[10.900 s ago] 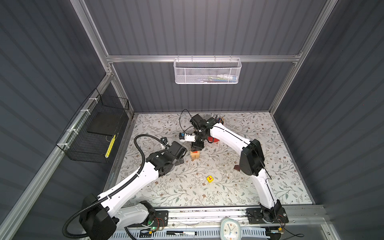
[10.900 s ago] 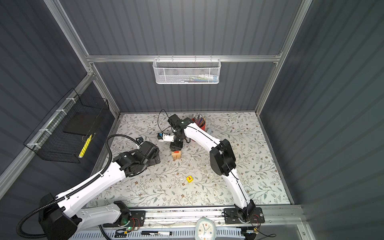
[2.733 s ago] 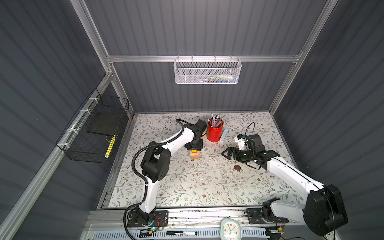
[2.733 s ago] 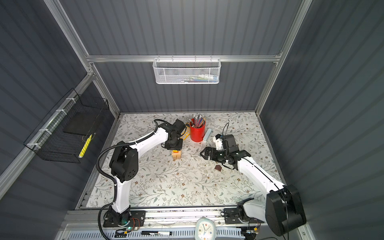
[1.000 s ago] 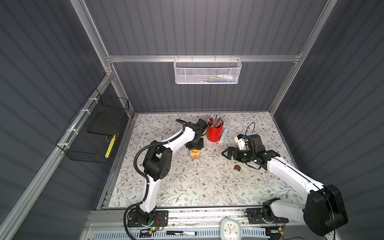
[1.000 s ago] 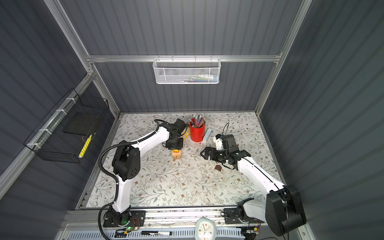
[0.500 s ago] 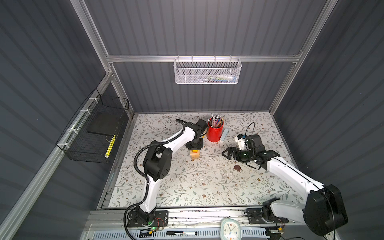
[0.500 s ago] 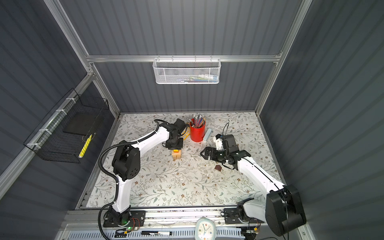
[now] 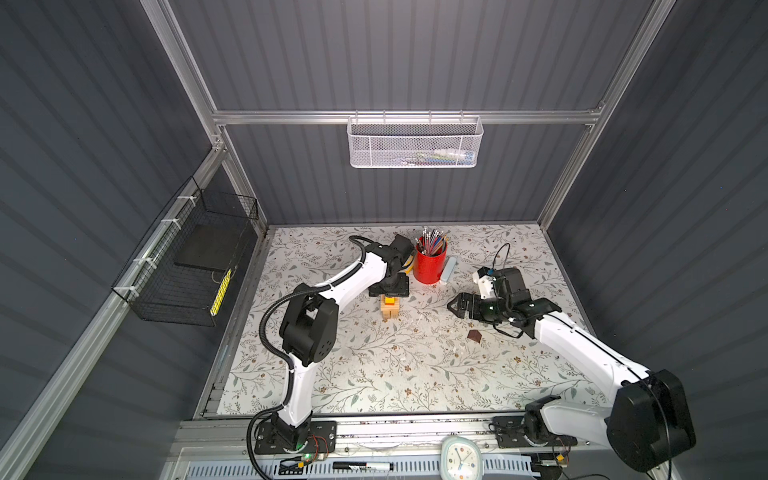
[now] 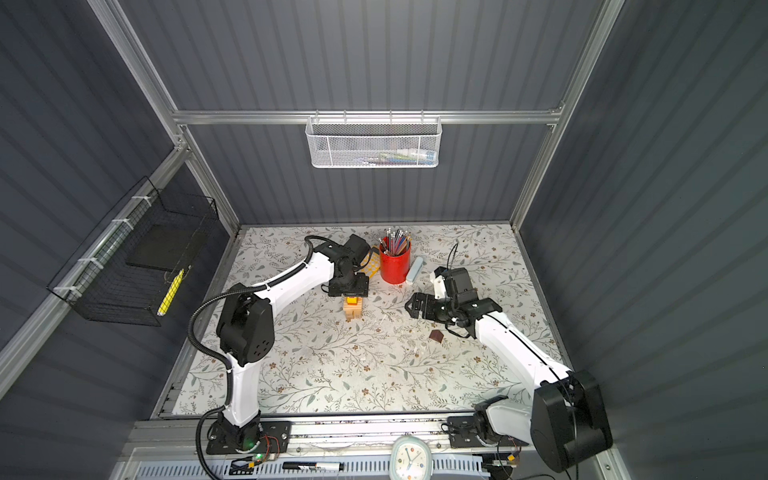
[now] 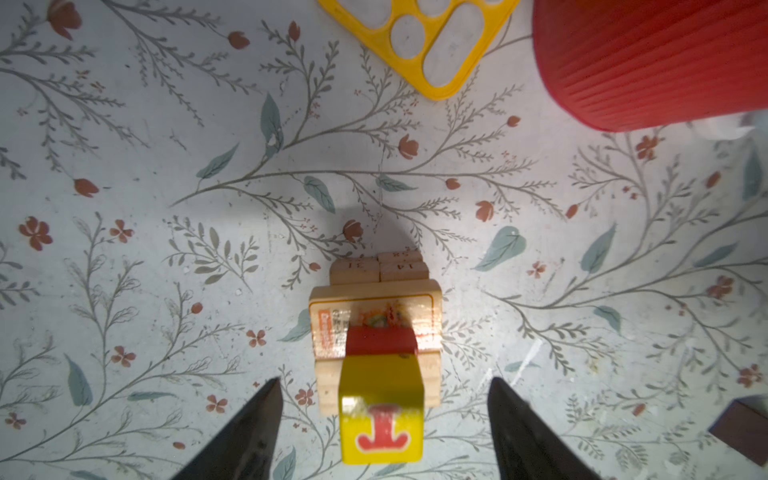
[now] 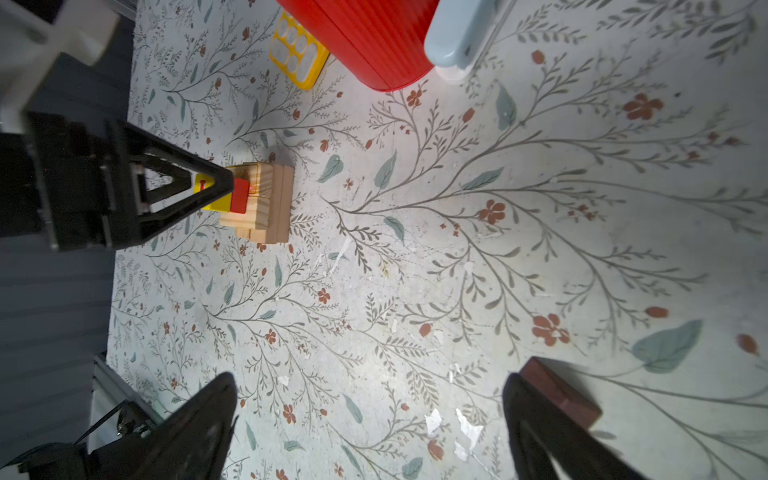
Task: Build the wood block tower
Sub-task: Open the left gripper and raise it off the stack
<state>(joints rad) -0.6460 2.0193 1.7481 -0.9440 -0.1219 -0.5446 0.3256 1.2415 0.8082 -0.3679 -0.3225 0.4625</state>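
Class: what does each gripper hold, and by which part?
Nothing. Left gripper stands open astride the yellow cube, clear of it; right gripper open, empty.

The yellow lettered cube (image 11: 381, 399) bears a red serif "T". One pale block (image 11: 404, 266) end reads "14". Other print is too blurred to read.

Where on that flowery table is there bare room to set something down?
Bare: the wide front stretch between the wood block tower, the brown roof piece and the front rail. Crowded: the back middle, where red pencil cup, yellow calculator and pale blue case cluster.
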